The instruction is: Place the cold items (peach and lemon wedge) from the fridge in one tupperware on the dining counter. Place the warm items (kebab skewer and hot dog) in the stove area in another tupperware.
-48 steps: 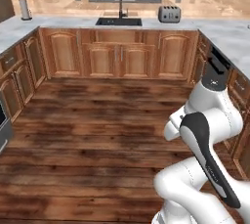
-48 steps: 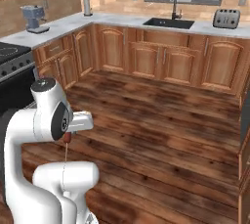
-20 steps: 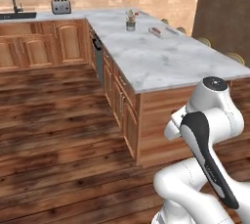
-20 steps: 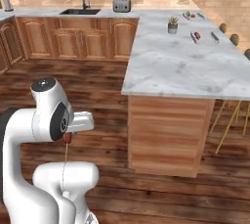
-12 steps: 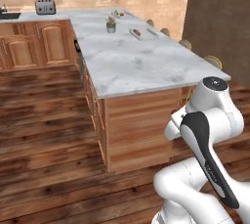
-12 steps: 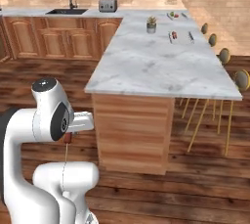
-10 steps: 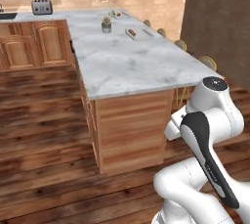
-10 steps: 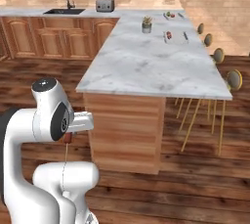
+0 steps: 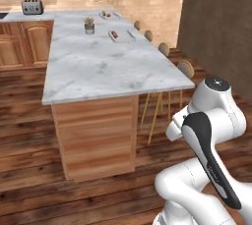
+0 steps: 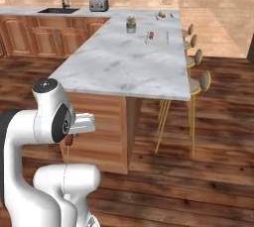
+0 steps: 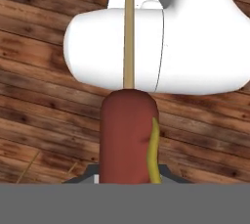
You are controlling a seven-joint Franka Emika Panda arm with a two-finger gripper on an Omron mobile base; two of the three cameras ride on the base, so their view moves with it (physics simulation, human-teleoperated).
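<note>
Marble dining counter [image 10: 130, 62] ahead, pincer [image 10: 69, 137] clamped on kebab skewer [image 11: 128, 140] above wooden floor [image 11: 44, 105].

text: nothing readable anywhere tbh | robot arm [image 9: 211, 165]: tiny light marking on the black link, way too blurry to make out | counter stuff: no labels

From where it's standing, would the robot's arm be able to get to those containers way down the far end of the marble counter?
Probably not yet. The containers sit far along the dining counter, while the arm stays folded near the counter's near end, its claw shut on the kebab skewer. The counter's near end and the stools on its right block the way; the base likely must drive closer.
</note>
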